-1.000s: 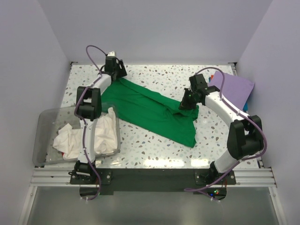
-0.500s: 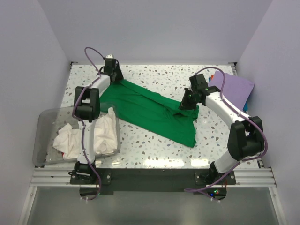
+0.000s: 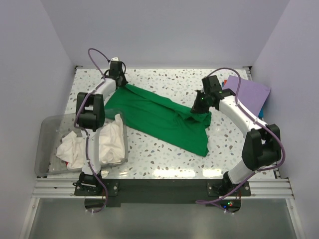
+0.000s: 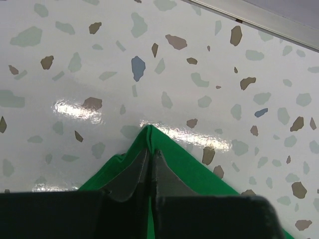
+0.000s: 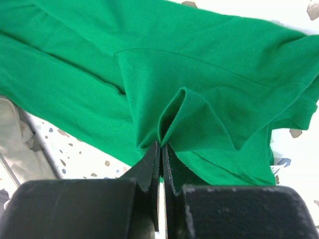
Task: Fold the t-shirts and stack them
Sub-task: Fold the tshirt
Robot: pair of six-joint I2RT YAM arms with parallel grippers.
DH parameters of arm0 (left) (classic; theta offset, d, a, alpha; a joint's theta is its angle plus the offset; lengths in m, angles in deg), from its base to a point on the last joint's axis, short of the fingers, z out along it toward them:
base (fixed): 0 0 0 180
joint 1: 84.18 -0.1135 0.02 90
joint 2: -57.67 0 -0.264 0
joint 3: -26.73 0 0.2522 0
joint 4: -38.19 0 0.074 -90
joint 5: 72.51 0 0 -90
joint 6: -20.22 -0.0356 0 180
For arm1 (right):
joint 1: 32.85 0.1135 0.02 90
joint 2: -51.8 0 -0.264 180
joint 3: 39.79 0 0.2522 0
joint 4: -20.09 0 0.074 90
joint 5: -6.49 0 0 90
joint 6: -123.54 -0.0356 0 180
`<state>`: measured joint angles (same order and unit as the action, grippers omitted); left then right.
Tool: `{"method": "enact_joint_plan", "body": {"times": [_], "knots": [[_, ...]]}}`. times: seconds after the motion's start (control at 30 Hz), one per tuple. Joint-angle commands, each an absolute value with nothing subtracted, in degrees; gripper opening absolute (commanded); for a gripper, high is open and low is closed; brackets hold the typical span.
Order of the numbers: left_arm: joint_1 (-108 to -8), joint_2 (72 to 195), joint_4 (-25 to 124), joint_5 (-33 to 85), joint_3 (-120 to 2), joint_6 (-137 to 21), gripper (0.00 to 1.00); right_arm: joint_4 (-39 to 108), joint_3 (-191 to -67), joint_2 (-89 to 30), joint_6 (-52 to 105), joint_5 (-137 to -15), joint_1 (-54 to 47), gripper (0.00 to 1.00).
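Seen from above, the green t-shirt (image 3: 159,117) lay in a slanting band across the middle of the worktop (image 3: 164,79), running from near the far left corner towards the near edge. The left tool (image 3: 118,82) sat at the shirt's far-left tip and the right tool (image 3: 198,107) at a bunched patch on its right side. A lavender t-shirt (image 3: 251,92) lay flat by the far right corner, and white t-shirts (image 3: 107,142) sat crumpled in a clear bin (image 3: 47,132) at the near left corner. In the left wrist view, the left tool (image 4: 150,152) was closed, pinching the pointed corner of the green cloth just above bare worktop. In the right wrist view, the right tool (image 5: 161,147) was likewise closed, gripping a raised pleat of the green cloth. The step in hand appeared to be taking hold of the green shirt for straightening or folding. The next move would probably call for both arms to lift and pull together, keeping the cloth taut so neither pinch slipped.
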<state>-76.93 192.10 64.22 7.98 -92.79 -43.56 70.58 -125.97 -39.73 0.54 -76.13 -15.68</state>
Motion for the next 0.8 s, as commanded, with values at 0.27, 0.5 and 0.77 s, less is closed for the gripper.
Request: {"method": "enact_joint_plan", "body": {"times": [0.27, 0.5, 0.77], "knots": [[-78.9, 183.7, 66.1, 8.4, -91.7, -47.2, 0.00, 76.5, -130.4, -36.2, 2.0, -79.0, -15.4, 0.00], [-80.8, 181.7, 68.8, 10.4, -88.6, -48.2, 0.00, 79.8, -129.8, -33.8, 2.2, -78.0, -15.4, 0.00], [-81.7, 180.8, 71.1, 9.7, -84.8, -49.5, 0.00, 79.4, -122.9, -31.6, 1.1, -73.6, -15.0, 0.00]]}}
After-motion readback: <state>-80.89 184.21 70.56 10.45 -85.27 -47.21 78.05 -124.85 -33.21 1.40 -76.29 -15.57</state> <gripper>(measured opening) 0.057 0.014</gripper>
